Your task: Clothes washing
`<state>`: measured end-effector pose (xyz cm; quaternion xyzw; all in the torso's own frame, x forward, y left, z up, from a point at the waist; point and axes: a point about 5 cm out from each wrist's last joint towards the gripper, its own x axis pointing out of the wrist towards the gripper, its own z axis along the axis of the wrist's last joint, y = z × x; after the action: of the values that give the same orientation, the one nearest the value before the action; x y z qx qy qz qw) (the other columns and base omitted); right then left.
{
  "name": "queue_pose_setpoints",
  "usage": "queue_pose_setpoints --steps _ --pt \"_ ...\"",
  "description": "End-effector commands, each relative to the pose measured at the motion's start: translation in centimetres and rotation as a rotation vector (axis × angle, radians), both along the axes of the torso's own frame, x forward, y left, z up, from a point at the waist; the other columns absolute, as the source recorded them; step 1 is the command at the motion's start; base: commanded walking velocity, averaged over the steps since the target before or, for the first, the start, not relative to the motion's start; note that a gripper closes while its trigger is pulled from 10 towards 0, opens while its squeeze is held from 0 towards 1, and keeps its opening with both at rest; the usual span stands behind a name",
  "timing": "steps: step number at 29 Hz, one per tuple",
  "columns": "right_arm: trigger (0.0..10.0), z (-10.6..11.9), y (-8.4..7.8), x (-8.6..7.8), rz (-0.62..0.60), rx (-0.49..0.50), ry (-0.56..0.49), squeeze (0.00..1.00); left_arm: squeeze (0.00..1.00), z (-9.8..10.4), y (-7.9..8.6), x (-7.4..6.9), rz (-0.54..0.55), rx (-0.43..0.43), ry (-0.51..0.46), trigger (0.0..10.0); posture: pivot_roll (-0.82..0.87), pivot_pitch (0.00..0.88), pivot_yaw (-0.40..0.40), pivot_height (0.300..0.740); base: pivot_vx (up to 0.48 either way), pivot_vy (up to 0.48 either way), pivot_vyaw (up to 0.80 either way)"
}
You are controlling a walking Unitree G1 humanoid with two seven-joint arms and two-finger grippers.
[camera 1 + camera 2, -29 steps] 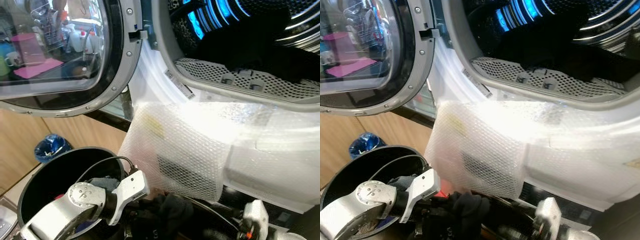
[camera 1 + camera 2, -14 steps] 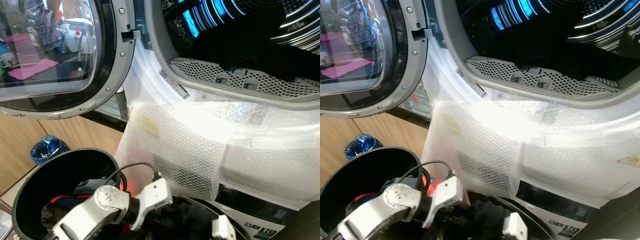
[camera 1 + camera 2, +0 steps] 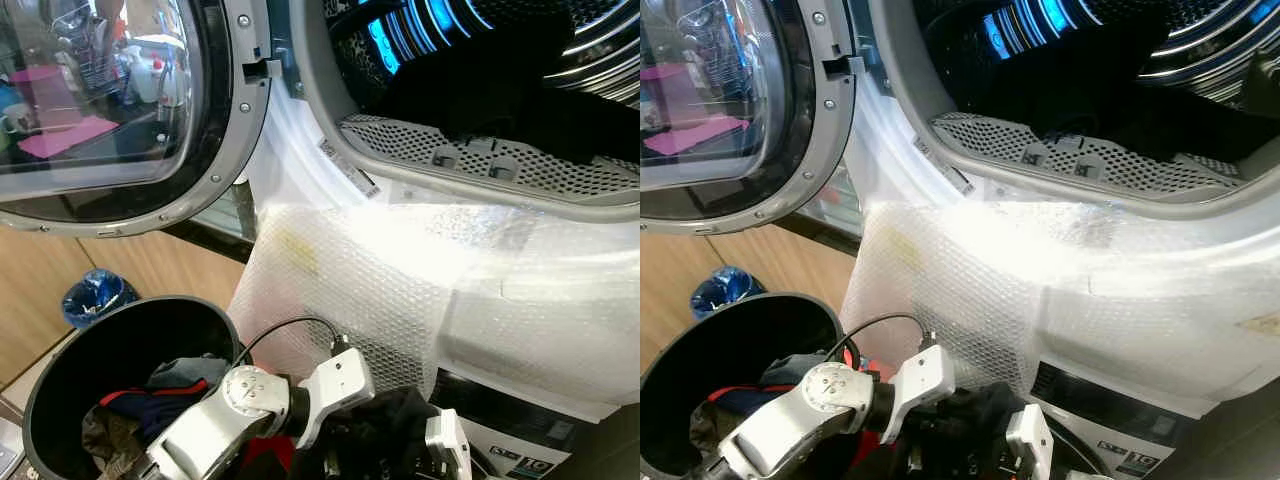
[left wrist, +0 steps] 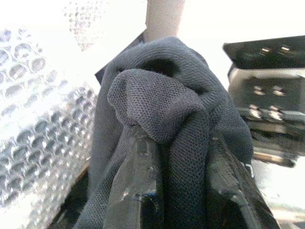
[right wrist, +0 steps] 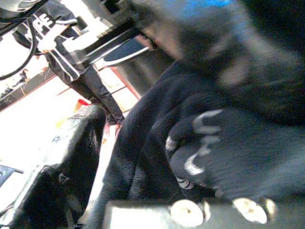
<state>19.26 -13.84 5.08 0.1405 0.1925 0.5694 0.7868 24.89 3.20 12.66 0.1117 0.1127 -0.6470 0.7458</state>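
Dark cloth (image 4: 176,138) pinched tight in left hand (image 4: 178,191), just below washer door hole (image 3: 480,60). Right hand (image 3: 445,450) grip: cannot tell. Probably next: lift up, push inside.

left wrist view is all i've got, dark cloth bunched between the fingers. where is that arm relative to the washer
Observer: The left gripper holds the dark garment low in front of the washer, just below the bubble wrap taped on its front panel.
Operator: is the door open
Observer: Yes, the round door is swung open to the robot's left, and the drum opening is higher up, with dark laundry already inside.
Operator: where's the rest of the clothes
Observer: In a black bucket on the left, holding more clothes in red and blue.
Operator: right arm doing anything
Observer: The right gripper sits beside the same dark garment; its wrist view is blurred, so whether it grips is unclear.
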Motion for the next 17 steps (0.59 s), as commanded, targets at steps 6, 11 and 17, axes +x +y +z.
queue_pose_setpoints --steps 6,11,17 --pt "10.0 -0.6 2.5 0.0 0.04 -0.073 -0.032 1.0 0.0 1.4 -1.4 0.9 0.062 -0.069 -0.08 0.0 -0.08 0.096 0.059 0.74 0.0 0.0 0.0" --pt "10.0 -1.6 2.4 1.9 -0.133 -0.155 -0.028 1.0 0.0 1.7 -2.1 0.7 0.072 -0.105 -0.062 0.0 -0.08 0.1 0.055 0.74 0.0 0.0 0.0" --pt "10.0 -1.6 2.9 3.7 -0.304 -0.146 -0.013 1.0 0.0 1.8 -2.8 0.2 0.079 -0.133 -0.043 0.0 -0.08 0.103 0.052 0.74 0.0 0.0 0.0"
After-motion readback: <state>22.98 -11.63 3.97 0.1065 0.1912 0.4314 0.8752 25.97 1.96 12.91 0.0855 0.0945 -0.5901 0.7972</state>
